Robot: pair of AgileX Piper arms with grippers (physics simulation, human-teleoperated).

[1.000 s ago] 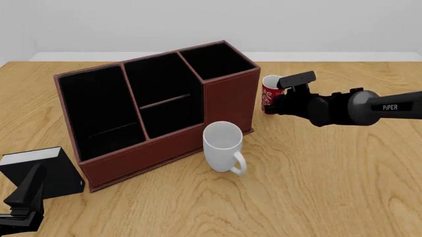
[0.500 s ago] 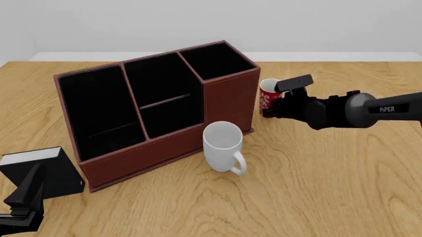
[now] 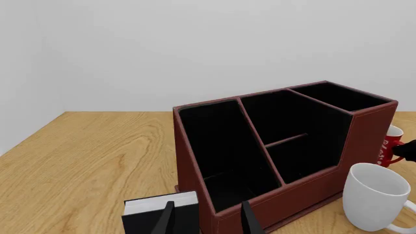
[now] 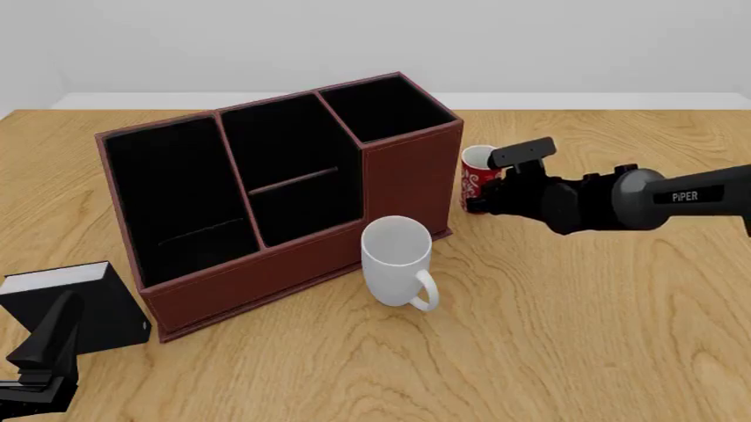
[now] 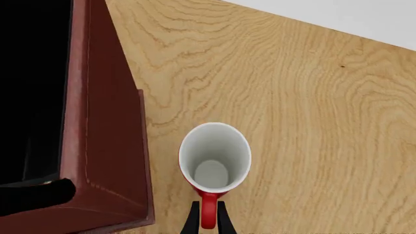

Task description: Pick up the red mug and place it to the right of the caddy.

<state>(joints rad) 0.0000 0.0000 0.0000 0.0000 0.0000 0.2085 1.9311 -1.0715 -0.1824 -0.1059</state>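
From the left arm's own camera, the left claw (image 3: pixel 206 219) sits idle with its two fingers spread wide and nothing between them, low by the small black box (image 3: pixel 161 214). Past it stands the caddy (image 3: pixel 286 146), the white mug (image 3: pixel 377 196) in front, and the red mug (image 3: pixel 390 148) peeks out at the caddy's far end.

From the front, the right claw (image 4: pixel 491 186) has the red mug (image 4: pixel 477 175) on the side facing the arm, just to the right of the caddy (image 4: pixel 276 193). The mug looks to be at or just above the table (image 4: pixel 586 334), close to the caddy's wall without touching it as far as I can tell. Compared with a second ago it has come lower and a shade nearer the caddy, and the arm has dropped with it.

Looking down the right arm, the right claw's fingers (image 5: pixel 193 219) pinch the handle of the red mug (image 5: pixel 215 158), drawn narrow around it. The mug is upright, white inside, with a strip of bare table between it and the caddy (image 5: pixel 107 126).

To finish well, I'd say lower it straight until the base sits flat, keep that gap from the caddy's corner, then open gently so the handle isn't dragged, and back out without tipping it.
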